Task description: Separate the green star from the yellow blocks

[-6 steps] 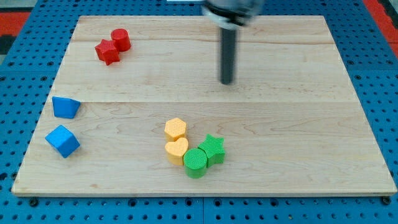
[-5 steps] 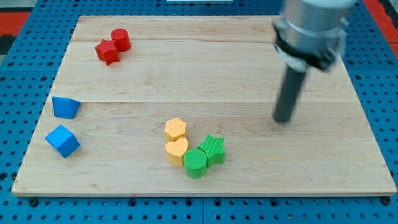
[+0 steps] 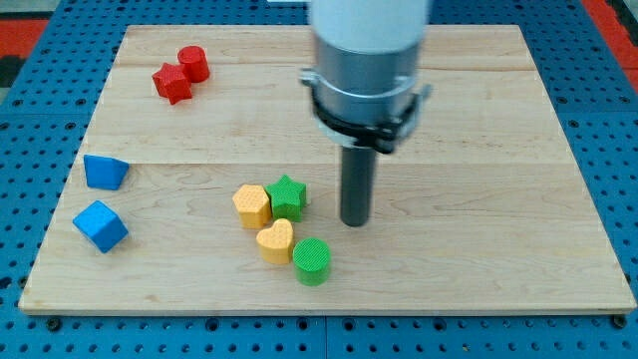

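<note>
Separation not yet done: green star touching yellow block. My tip bare, just right of star, holding nothing. Next: push star away.

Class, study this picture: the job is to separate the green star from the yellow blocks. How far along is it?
Done: nothing visible; the green star sits against the yellow hexagon, with the yellow heart just below it.
In hand: my tip stands on the board to the view's right of the star, clear of it.
Left: push the star away from both yellow blocks. The green cylinder sits beside the heart.
</note>
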Controlling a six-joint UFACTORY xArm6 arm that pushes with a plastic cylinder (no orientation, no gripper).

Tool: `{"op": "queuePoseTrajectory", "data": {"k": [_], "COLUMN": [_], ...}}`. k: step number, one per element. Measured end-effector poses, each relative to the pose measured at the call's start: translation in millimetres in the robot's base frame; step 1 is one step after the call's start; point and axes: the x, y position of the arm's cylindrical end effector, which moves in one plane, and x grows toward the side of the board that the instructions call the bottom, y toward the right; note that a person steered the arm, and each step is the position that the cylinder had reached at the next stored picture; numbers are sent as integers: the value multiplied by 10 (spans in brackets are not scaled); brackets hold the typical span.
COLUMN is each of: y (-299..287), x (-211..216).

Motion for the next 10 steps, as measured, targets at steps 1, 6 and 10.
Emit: {"op": "queuePoseTrajectory", "data": {"k": [1, 6, 10], "y": [-677, -894, -847], "x": [41, -654, -1853]}}
